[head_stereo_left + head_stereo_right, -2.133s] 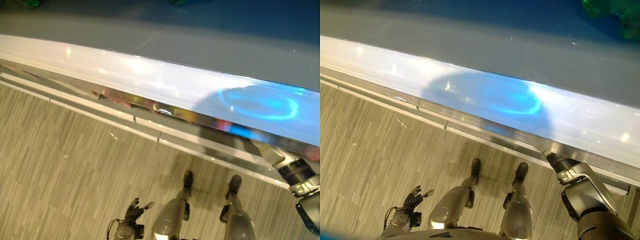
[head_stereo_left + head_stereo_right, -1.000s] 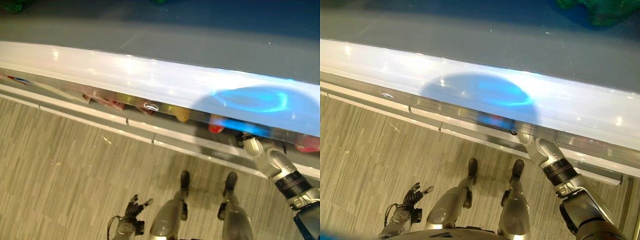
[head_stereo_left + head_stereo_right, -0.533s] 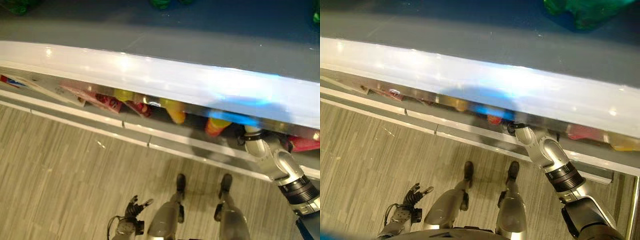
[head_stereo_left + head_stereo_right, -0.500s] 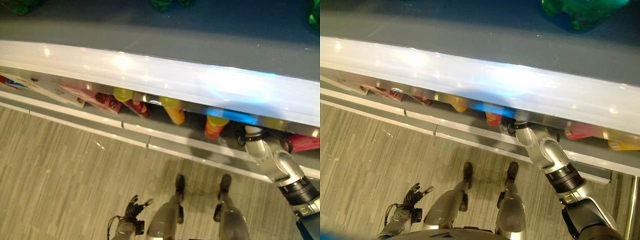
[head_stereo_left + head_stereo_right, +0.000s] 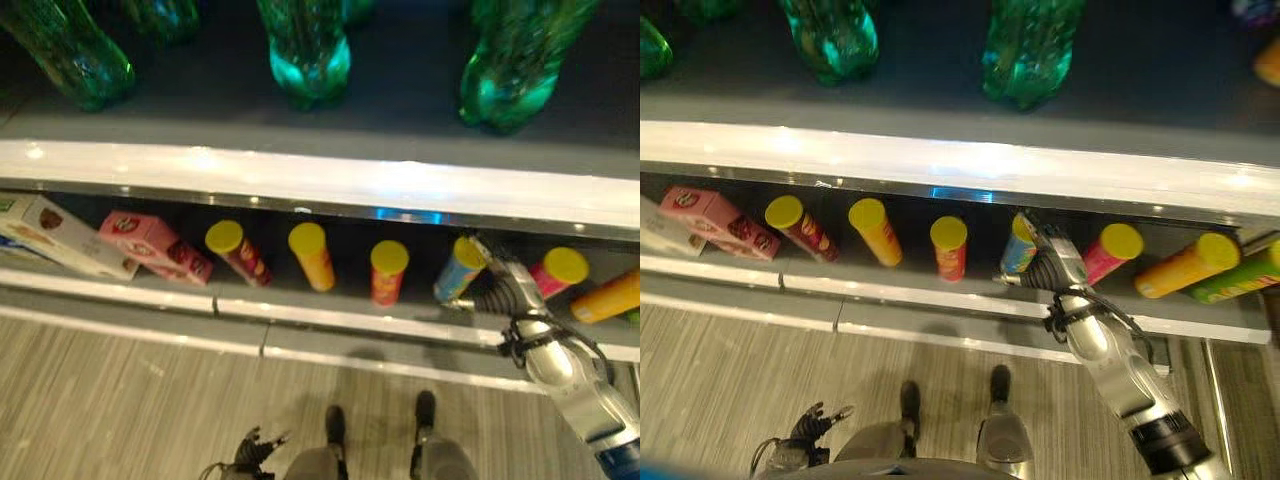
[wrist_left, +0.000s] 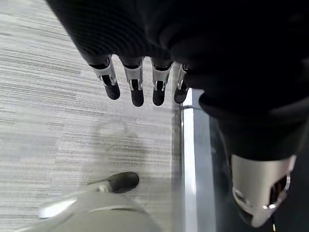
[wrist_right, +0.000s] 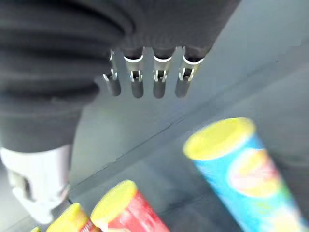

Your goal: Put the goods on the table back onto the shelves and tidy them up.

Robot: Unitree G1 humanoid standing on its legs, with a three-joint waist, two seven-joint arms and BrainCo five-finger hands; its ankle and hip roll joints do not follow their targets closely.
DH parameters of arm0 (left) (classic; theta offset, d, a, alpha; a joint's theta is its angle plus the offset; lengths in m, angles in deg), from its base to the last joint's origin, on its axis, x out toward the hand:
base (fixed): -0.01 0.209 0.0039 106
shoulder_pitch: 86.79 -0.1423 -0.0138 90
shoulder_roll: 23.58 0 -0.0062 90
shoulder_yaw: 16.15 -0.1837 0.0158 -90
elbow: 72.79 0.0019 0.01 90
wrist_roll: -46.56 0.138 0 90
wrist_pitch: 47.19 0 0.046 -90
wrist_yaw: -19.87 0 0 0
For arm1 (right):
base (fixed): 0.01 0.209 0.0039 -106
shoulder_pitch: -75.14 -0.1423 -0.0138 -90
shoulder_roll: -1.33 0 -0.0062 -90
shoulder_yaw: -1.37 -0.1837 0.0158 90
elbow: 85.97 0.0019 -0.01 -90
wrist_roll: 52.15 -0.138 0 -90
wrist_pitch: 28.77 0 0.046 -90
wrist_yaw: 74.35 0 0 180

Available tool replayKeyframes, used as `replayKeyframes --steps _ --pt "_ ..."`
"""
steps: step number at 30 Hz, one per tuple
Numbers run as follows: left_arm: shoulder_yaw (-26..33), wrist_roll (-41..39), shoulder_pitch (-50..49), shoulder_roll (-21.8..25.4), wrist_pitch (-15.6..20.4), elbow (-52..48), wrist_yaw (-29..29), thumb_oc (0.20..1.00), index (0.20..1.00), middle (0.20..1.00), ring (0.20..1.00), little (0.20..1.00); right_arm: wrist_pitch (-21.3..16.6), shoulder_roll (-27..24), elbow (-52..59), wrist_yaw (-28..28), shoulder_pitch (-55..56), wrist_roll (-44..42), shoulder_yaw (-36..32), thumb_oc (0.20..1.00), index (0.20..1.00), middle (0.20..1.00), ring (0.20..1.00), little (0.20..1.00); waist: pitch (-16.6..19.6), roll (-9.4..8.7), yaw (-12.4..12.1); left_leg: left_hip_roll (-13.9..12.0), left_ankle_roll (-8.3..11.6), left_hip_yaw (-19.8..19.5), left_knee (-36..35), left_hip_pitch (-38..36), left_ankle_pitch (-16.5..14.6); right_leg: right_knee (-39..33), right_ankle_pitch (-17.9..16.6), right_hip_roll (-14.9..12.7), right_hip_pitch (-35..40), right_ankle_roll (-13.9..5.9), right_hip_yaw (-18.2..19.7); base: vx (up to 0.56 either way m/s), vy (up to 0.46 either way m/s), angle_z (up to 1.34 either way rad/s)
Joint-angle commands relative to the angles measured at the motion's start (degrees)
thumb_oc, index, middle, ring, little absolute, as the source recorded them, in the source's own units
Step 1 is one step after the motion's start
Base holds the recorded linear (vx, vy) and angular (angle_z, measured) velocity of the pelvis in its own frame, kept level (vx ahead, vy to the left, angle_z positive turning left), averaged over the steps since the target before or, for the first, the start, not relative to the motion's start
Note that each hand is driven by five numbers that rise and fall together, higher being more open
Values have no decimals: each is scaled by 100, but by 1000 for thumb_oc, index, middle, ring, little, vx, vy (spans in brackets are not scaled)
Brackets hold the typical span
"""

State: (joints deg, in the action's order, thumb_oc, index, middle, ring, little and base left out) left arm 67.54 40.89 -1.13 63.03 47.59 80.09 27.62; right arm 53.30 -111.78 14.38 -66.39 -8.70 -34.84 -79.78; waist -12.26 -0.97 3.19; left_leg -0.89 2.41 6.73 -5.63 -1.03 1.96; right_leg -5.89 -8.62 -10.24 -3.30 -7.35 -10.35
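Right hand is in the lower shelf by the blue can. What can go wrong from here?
1. The right hand is open beside the blue chip can, not gripping it; a nudge might tip the can.
2. The red chip can and pink chip can stand close on either side, so pulling the arm out could knock either one.
3. The upper shelf edge overhangs the hand; lifting early might catch it.
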Motion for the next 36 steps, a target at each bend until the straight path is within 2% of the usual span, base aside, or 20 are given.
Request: replayKeyframes --steps 1,3,5,7,9,10,11,14,16,18,21,23,26,28,29,31,32,34,35,36 --pt "-34 390 201 328 77 215 -208 1000 1000 1000 1000 1000 -428 -423 452 -561 -344 -773 -130 1000 1000 1000 1000 1000 58 -20 17 -94 102 194 63 -33 -499 504 359 -745 -41 -667 131 -5 59 -30" --pt "-2 411 284 395 78 231 -257 1000 1000 1000 1000 1000 -431 -487 477 -726 -252 -1008 -169 1000 1000 1000 1000 1000 38 -60 122 -95 81 264 63 -68 -508 635 320 -732 -169 -676 277 -51 63 -43" --pt "-57 457 471 510 94 202 -302 1000 1000 1000 1000 1000 -450 -429 432 -966 -173 -1518 -177 1000 1000 1000 1000 1000 -91 -143 291 -143 66 500 63 -104 -504 728 49 -663 -438 -730 488 -101 35 -54" --pt "-59 457 508 545 98 153 -328 1000 1000 1000 1000 1000 -433 -393 389 -1027 -110 -1628 -210 1000 1000 1000 1000 1000 -116 -154 303 -170 68 589 63 -111 -496 725 -4 -634 -499 -733 506 -76 -21 -64" --pt "-74 384 577 590 90 -69 -368 1000 1000 1000 1000 1000 -338 -212 -24 -1126 134 -1818 -250 1000 1000 1000 1000 1000 -167 -108 332 -356 85 870 63 -128 -465 824 100 -683 -507 -672 116 -113 -75 -69" --pt "-73 383 578 593 89 -69 -368 1000 1000 1000 1000 1000 -340 -209 -26 -1126 130 -1818 -249 1000 1000 1000 1000 1000 -153 -115 331 -349 82 873 63 -106 -452 818 87 -689 -527 -671 120 -106 -98 -78" --pt "-48 300 536 574 90 -275 -372 1000 1000 1000 1000 1000 -282 -34 -462 -893 214 -1425 -301 1000 1000 1000 1000 1000 -141 -53 292 -526 112 1115 76 -98 -413 927 226 -879 -370 -581 -324 -70 -66 -94" --pt "-21 215 503 535 89 -312 -309 1000 1000 1000 1000 1000 -200 250 -960 -704 347 -1241 -437 1000 1000 1000 1000 1000 -52 -48 253 -690 205 1324 122 -131 -471 934 165 -1128 -151 -670 -553 -31 -136 -78" --pt "70 107 420 515 58 -369 -305 1000 1000 1000 1000 1000 -31 544 -1570 -583 504 -1061 -457 1000 1000 1000 1000 1000 117 -122 127 -911 336 1678 244 -87 -437 720 -311 -1489 39 -765 -1010 -15 -316 -91" --pt "100 85 403 528 58 -356 -297 1000 1000 1000 1000 1000 21 671 -1878 -541 533 -1094 -436 1000 1000 1000 1000 1000 149 -139 94 -1022 401 1806 293 -83 -407 686 -520 -1583 35 -765 -1187 -37 -289 -103" --pt "217 64 371 564 32 -289 -283 1000 1000 1000 1000 1000 107 957 -2354 -334 657 -961 -526 1000 1000 1000 1000 1000 229 -201 64 -1283 573 2137 465 -83 -324 543 -535 -1610 182 -765 -1560 -4 -330 -67" --pt "263 43 383 555 17 -225 -251 1000 1000 1000 1000 1000 145 1179 -2708 -255 724 -1086 -574 1000 1000 1000 1000 1000 259 -220 64 -1485 717 2338 499 -171 -224 568 -299 -1480 148 -765 -1651 34 -363 -92" --pt "312 47 377 546 35 -143 -241 1000 1000 1000 1000 1000 209 1324 -3400 -163 762 -1164 -504 1000 1000 1000 1000 1000 287 -111 170 -1969 983 2434 574 -292 71 454 333 -993 239 -673 -1591 59 -448 -67" --pt "264 -67 379 505 60 -208 -304 1000 1000 1000 1000 1000 245 1360 -3849 -124 773 -1345 -512 1000 1000 1000 1000 1000 261 40 274 -2371 1146 2459 655 -332 474 481 707 -511 238 -437 -1447 78 -522 -25" --pt "194 -68 368 465 46 -256 -356 1000 1000 1000 1000 1000 250 1367 -4290 -93 814 -1496 -503 1000 1000 1000 1000 1000 211 174 356 -2728 1239 2468 821 -409 1053 393 958 -66 367 -211 -1375 99 -555 -47" --pt "161 -137 388 407 11 -294 -339 1000 1000 1000 1000 1000 267 1415 -4617 -112 828 -1743 -513 1000 1000 1000 1000 1000 157 208 378 -2938 1259 2437 1084 -421 1469 231 1076 219 544 -38 -1308 83 -421 -48" --pt "164 -199 413 375 11 -271 -336 1000 1000 1000 1000 1000 303 1446 -4884 -120 760 -1880 -501 1000 1000 1000 1000 1000 130 196 370 -2924 1237 2321 1203 -415 1528 145 1100 318 607 19 -1240 90 -402 -44" --pt "72 -329 429 290 100 -270 -325 1000 1000 1000 1000 1000 378 1467 -5456 -196 468 -1997 -281 1000 1000 1000 1000 1000 70 17 124 -2159 798 944 1565 -47 836 122 1184 482 572 123 -779 98 -346 -74" --pt "72 -330 433 295 103 -268 -324 1000 1000 1000 1000 1000 370 1472 -5473 -195 455 -1999 -277 1000 1000 1000 1000 1000 71 7 135 -2148 780 928 1616 -14 794 126 1189 464 568 112 -788 13 -160 -119" --pt "42 -353 450 279 114 -280 -327 1000 1000 1000 1000 1000 369 1492 -5594 -196 356 -2006 -228 1000 1000 1000 1000 1000 73 -75 87 -1884 581 675 1633 142 585 135 1126 467 503 158 -670 25 -139 -126"
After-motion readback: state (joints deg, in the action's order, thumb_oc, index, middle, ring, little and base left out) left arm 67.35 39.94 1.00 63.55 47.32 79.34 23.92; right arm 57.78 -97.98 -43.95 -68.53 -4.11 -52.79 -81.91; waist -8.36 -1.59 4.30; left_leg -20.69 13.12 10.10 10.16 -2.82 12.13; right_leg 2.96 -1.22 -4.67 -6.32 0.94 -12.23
